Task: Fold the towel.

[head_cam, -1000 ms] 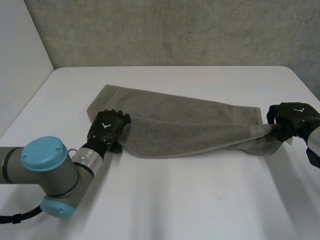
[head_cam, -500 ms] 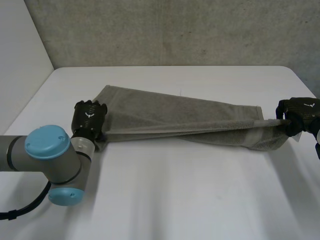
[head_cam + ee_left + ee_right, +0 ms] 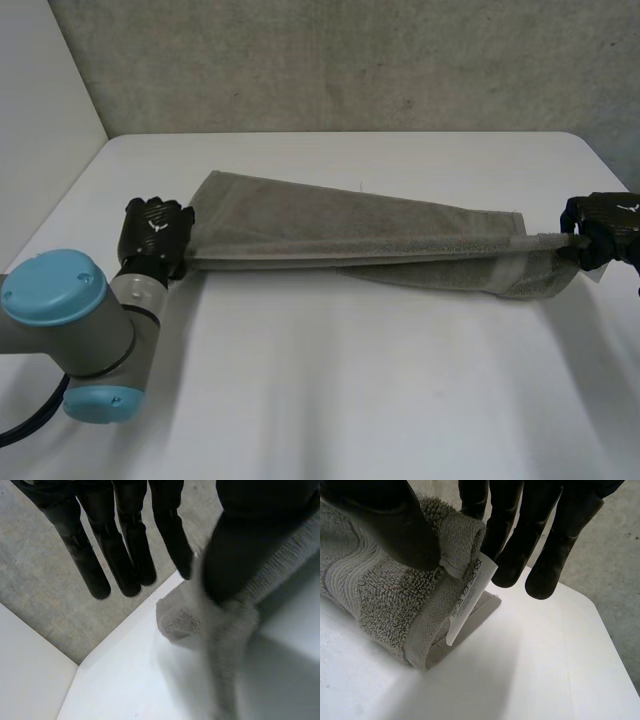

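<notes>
Soft, limp towel (image 3: 350, 228) sags mid-span; left hand (image 3: 155, 232) and right hand (image 3: 608, 222) each thumb-pinch 1 end corner, left probably.

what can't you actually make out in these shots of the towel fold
- Head view: the end of the grey terry towel is covered by the back of the black left hand that holds it.
- Head view: the black right hand is cut off at its wrist side by the frame edge.
- Right wrist view: the print on the white care label is too small to read.
- Head view: part of the towel's lower layer is hidden under the upper one.
</notes>
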### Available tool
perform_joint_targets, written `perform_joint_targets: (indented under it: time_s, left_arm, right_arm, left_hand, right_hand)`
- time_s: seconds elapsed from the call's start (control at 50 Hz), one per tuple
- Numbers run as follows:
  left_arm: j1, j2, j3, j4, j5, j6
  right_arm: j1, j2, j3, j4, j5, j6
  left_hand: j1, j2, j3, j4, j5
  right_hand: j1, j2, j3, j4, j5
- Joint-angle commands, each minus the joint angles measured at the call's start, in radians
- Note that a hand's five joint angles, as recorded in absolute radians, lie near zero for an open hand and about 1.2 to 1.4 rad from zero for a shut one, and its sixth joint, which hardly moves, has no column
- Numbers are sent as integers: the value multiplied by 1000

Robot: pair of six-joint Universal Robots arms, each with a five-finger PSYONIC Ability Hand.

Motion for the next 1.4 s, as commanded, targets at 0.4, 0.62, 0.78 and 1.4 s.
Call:
perform_joint_targets:
  time_s: [0.4, 0.62, 0.78, 1.4]
  left_arm:
    - [40, -13, -29, -102, 64, 67]
    - [46, -8, -31, -106, 71, 68]
    - [69, 88, -78, -146, 76, 84]
    - [94, 58, -195, -74, 317, 85]
  right_arm:
    - [5, 0, 3, 5, -4, -6]
    - [3, 0, 1, 5, -4, -8]
    - [11, -17, -5, 17, -4, -43]
    - [14, -18, 24, 19, -3, -85]
  left_hand:
    - [-411, -413, -412, -413, -407]
    - [381, 380, 381, 379, 386]
    - [381, 380, 381, 379, 386]
    - [-244, -245, -244, -246, -239]
  right_hand:
    - [46, 66, 48, 49, 47]
    - [46, 66, 48, 49, 47]
    - [46, 66, 48, 49, 47]
    - [46, 66, 48, 49, 47]
